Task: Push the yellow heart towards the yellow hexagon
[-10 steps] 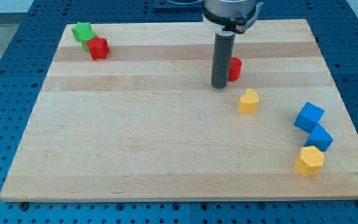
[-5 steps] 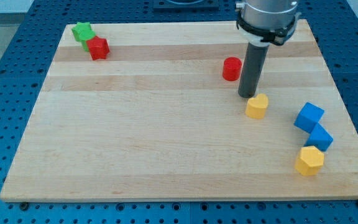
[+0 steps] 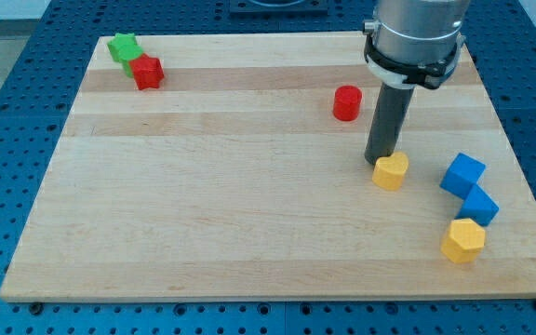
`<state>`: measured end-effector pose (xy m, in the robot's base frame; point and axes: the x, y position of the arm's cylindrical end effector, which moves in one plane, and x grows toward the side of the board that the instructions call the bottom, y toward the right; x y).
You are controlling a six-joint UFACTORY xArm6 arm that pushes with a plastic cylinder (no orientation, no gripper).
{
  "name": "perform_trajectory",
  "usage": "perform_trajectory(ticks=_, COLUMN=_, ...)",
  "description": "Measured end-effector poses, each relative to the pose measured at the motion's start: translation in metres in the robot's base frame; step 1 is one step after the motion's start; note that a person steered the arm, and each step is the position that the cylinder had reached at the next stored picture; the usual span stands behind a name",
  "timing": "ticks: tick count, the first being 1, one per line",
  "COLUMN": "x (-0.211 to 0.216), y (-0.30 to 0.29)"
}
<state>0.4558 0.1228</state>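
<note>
The yellow heart (image 3: 391, 172) lies on the wooden board (image 3: 203, 205) at the right of centre. My tip (image 3: 381, 161) touches the heart's upper left edge. The yellow hexagon (image 3: 462, 241) sits near the board's lower right corner, below and right of the heart, apart from it.
Two blue blocks (image 3: 462, 175) (image 3: 479, 206) sit right of the heart and above the hexagon at the right edge, the lower one touching the hexagon. A red cylinder (image 3: 346, 102) lies up and left of my tip. A green block (image 3: 123, 46) and a red block (image 3: 147, 71) sit at the top left.
My tip moved right past the red cylinder, then along the board to the yellow heart. The heart has slid down and to the right, towards the hexagon.
</note>
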Motion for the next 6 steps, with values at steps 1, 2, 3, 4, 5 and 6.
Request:
perform_trajectory(ticks=1, x=0.017, y=0.01)
perform_trajectory(ticks=2, x=0.025, y=0.021)
perform_trajectory(ticks=3, x=0.026, y=0.026)
perform_trajectory(ticks=4, x=0.036, y=0.038)
perform_trajectory(ticks=5, x=0.038, y=0.041)
perform_trajectory(ticks=6, x=0.029, y=0.041)
